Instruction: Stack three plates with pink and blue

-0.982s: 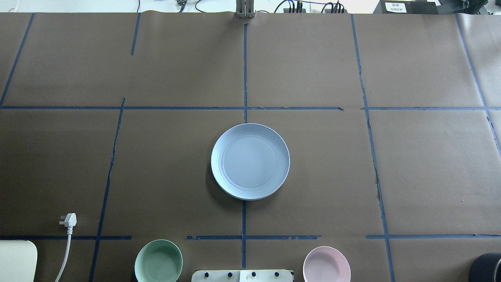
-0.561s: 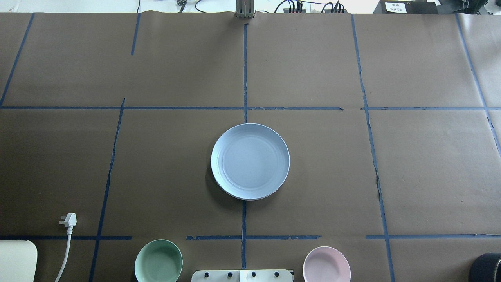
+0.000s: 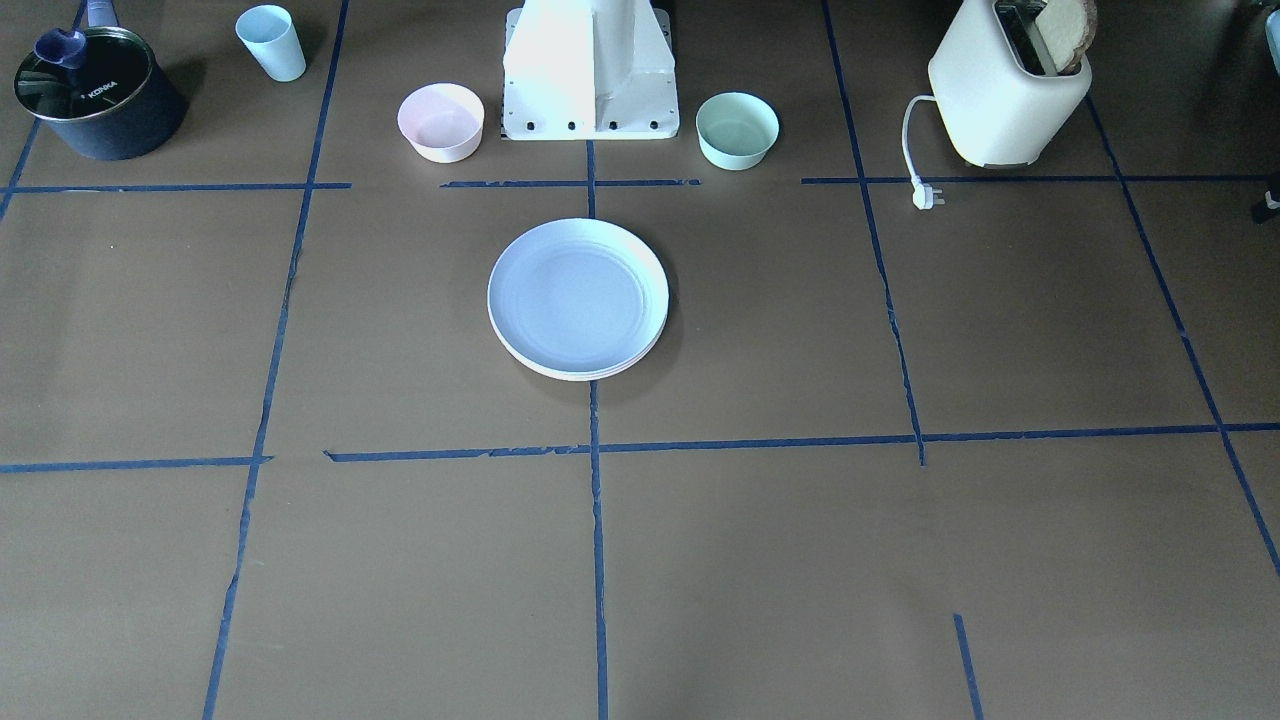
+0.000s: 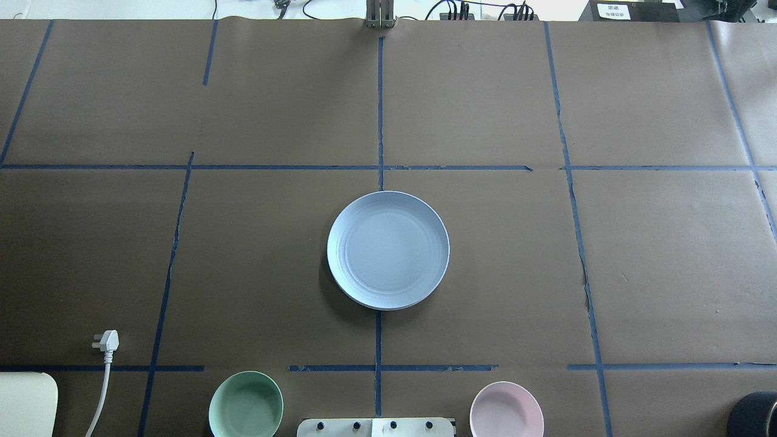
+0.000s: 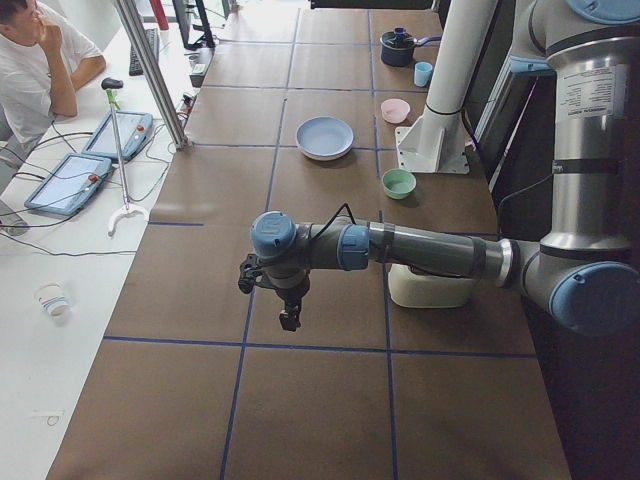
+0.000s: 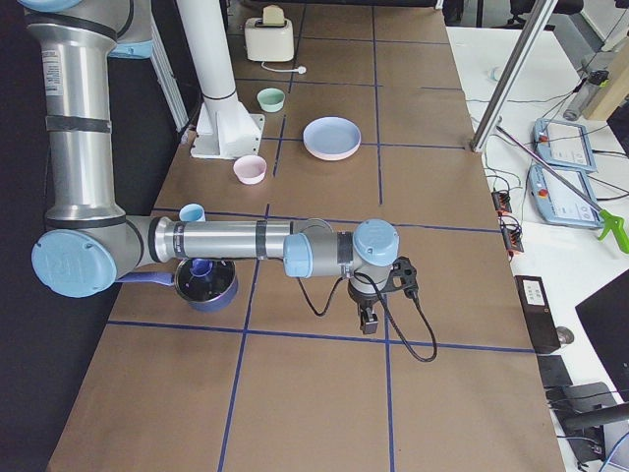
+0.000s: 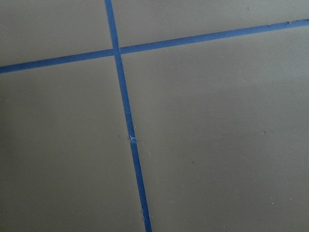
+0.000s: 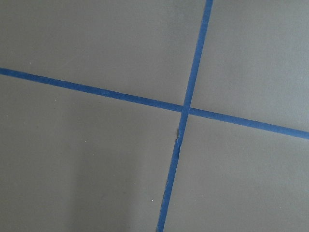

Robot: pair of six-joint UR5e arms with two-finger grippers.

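Plates sit as one stack (image 3: 578, 298) at mid-table, on the centre tape line (image 4: 379, 109), in front of the robot base (image 3: 590, 75). The light blue plate (image 4: 388, 249) is on top, face up and level. In the front-facing view layered rims show under it at the near edge, the lowest a cream rim (image 3: 585, 376); the middle layer's colour is too thin to tell. Nothing touches the stack. The left gripper (image 5: 289, 318) hangs pointing down over the brown table (image 4: 668, 255) near the end on the robot's left, well apart from the plates, its arm stretched out level; it shows in the side view only, its fingers spread open. The right gripper (image 6: 367, 320) hangs the same way near the opposite end, also well apart from the plates, and its fingers are spread open too. Each wrist view shows only brown paper and a crossing of blue tape. Small pink bowl (image 3: 441, 122) and mint-green bowl (image 3: 737, 129) flank the base. Toaster (image 3: 1005, 95) with bread in its slot stands on the robot's left, its plug (image 3: 925, 198) loose on the table. Dark lidded pot (image 3: 97, 95) and pale blue cup (image 3: 272, 42) stand on the robot's right
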